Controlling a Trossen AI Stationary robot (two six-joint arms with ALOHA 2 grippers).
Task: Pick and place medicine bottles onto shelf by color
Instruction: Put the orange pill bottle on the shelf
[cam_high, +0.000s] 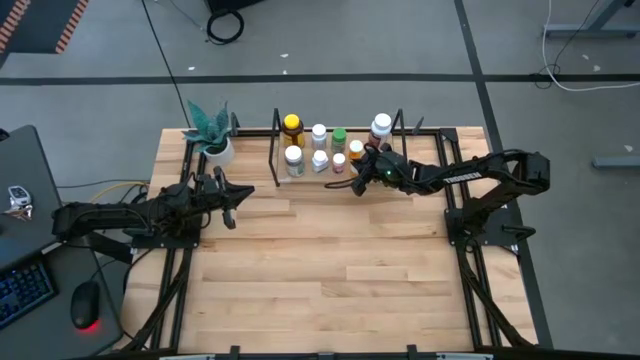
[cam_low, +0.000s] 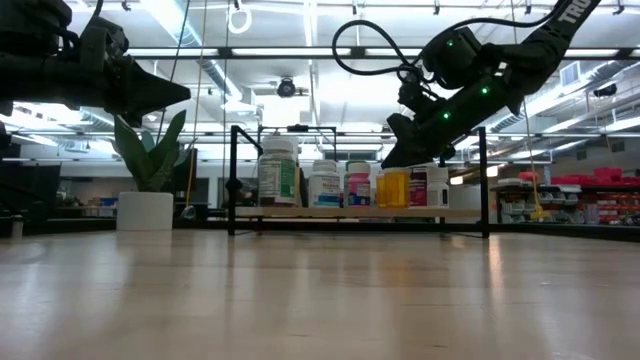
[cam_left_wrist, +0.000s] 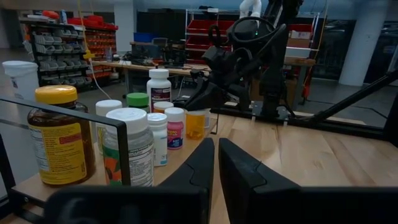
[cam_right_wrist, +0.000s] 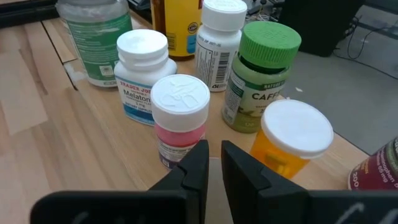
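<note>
Reading the labels from the right wrist view, we make out "TRADER JOE'S" and "Melatonin" on the short white-capped bottle with a blue-and-white label and "CAFF" on the green bottle with the ribbed green cap; the other print is too small for us to read. Just in front of these we see a small pink-labelled bottle with an embossed white cap and a translucent orange bottle with a smooth white cap. All of them stand upright and bunched close together on the light wooden base of the low black metal shelf at the table's far edge, beside a tall amber bottle with a yellow cap. We find the right gripper raised over the shelf's right end, fingers nearly pressed together and pinching nothing. The left gripper waits left of the shelf, fingers pressed together and empty.
</note>
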